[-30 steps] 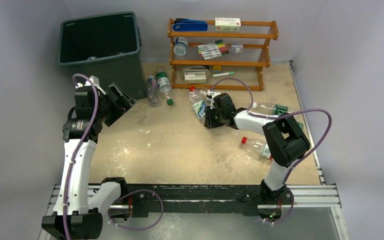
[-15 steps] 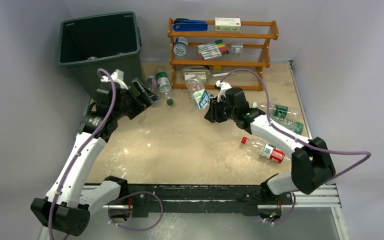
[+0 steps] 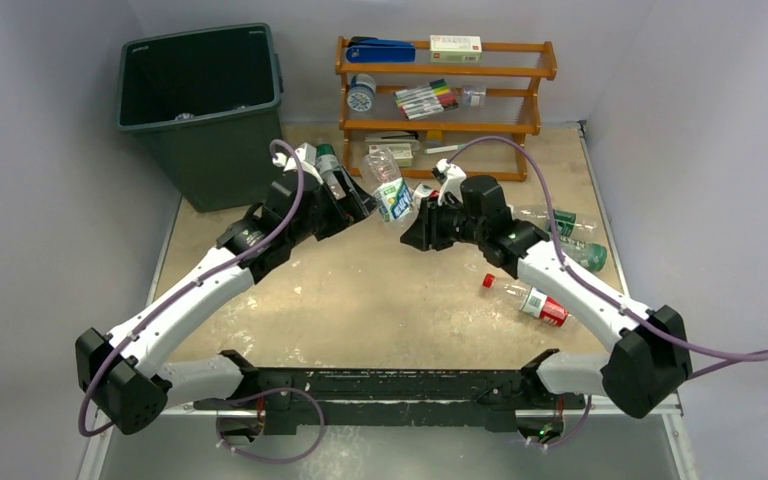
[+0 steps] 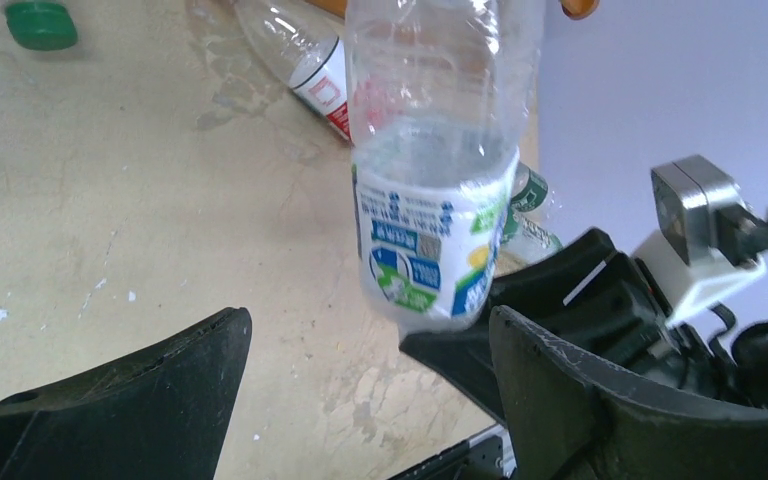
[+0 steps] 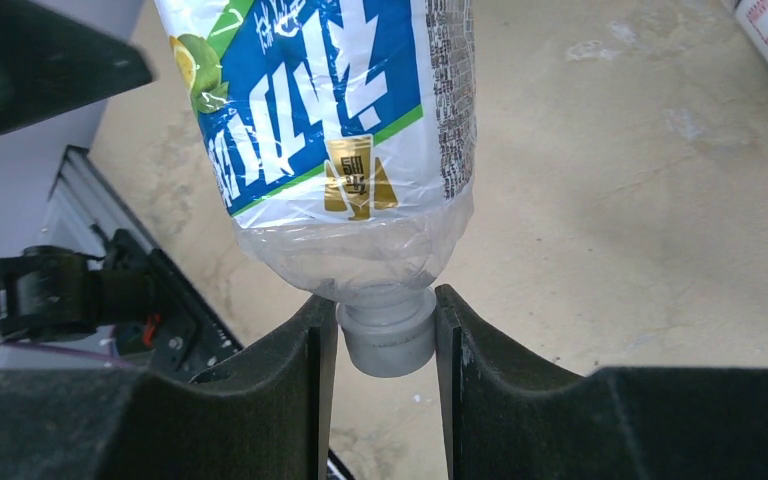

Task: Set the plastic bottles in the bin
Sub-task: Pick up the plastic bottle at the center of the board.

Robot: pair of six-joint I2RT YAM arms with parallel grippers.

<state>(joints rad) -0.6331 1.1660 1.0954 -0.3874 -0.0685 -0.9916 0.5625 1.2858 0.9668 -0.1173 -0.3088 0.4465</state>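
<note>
My right gripper [image 5: 388, 340] is shut on the white cap [image 5: 390, 338] of a clear bottle with a blue, green and white label [image 5: 330, 120]. It holds the bottle off the table, base tilted up and to the left [image 3: 388, 188]. My left gripper [image 3: 352, 206] is open and empty right beside it. In the left wrist view the bottle [image 4: 430, 210] hangs between and beyond my spread fingers [image 4: 160, 390]. The dark green-grey bin [image 3: 200, 100] stands at the far left. More bottles lie at the right: a red-labelled one [image 3: 528, 298] and green-labelled ones [image 3: 562, 222].
An orange wooden rack [image 3: 445, 125] with markers, boxes and a stapler stands at the back. Two bottles [image 3: 325, 160] lie beside the bin, partly hidden by my left arm. One has a green cap [image 4: 40, 22], and a red-labelled bottle [image 4: 310, 70] lies on the table.
My left arm has swung from beside the bin to the right, up to the held bottle. My right gripper has lifted that bottle off the table.
</note>
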